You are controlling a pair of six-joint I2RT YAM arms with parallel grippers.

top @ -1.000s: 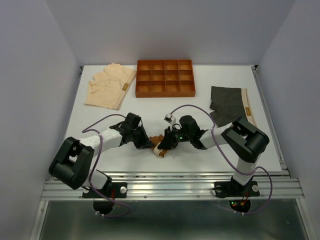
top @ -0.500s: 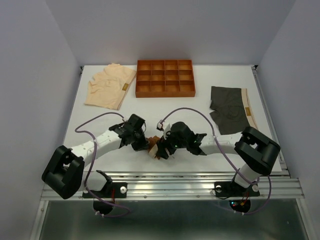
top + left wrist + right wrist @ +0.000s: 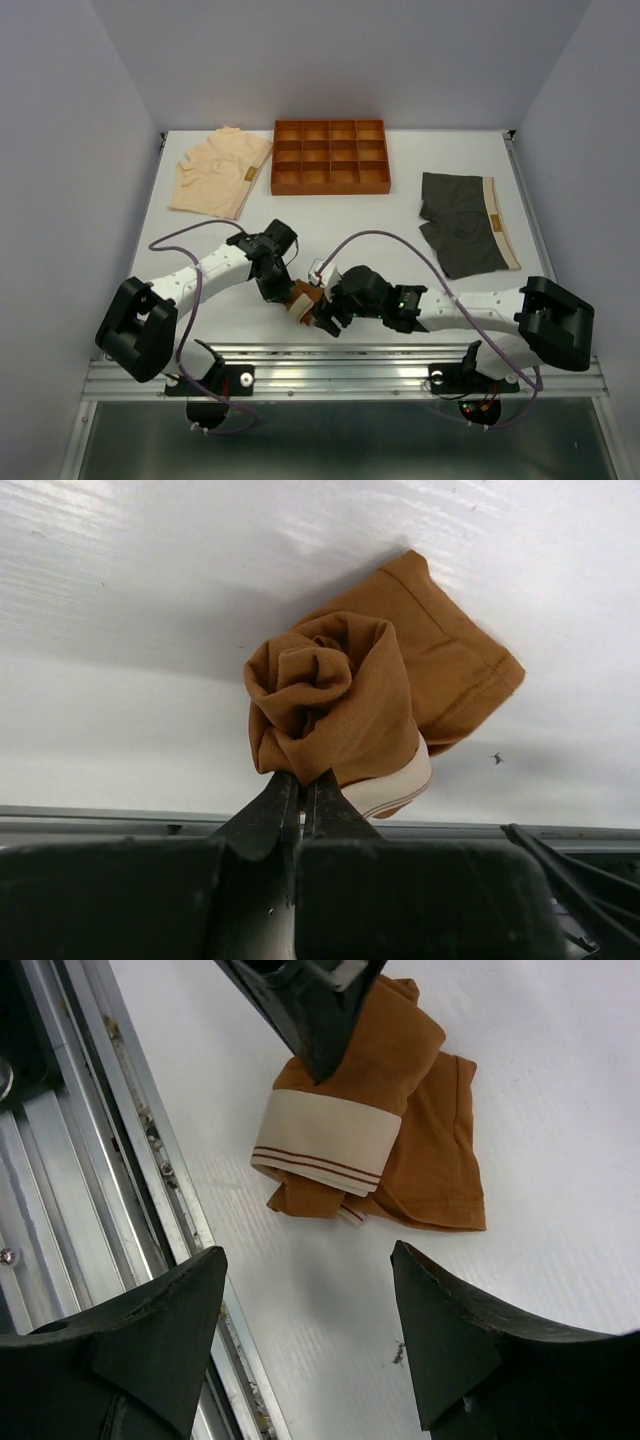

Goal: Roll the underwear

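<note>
The rust-brown underwear (image 3: 303,297) lies as a loose roll near the table's front edge, its cream waistband (image 3: 318,1150) wrapped around the outside. My left gripper (image 3: 305,780) is shut on a fold of the roll (image 3: 340,700), coming at it from the left (image 3: 284,288). Its dark fingers (image 3: 310,1010) show at the top of the right wrist view. My right gripper (image 3: 310,1270) stands open just short of the roll (image 3: 420,1130), touching nothing, raised at the front edge (image 3: 322,318). The dark grey underwear (image 3: 462,225) lies flat at the right. The pale peach underwear (image 3: 218,172) lies flat at the back left.
An orange-brown tray (image 3: 329,187) with grid compartments stands at the back centre. The metal rail (image 3: 340,350) runs along the table's front edge, close beside my right gripper's left finger (image 3: 120,1350). Purple cables arch over both arms.
My right gripper has opened and let go of the rust-brown roll, and that arm has swung up toward the front edge. The left gripper stays shut on the roll, which shifted slightly nearer the edge.
</note>
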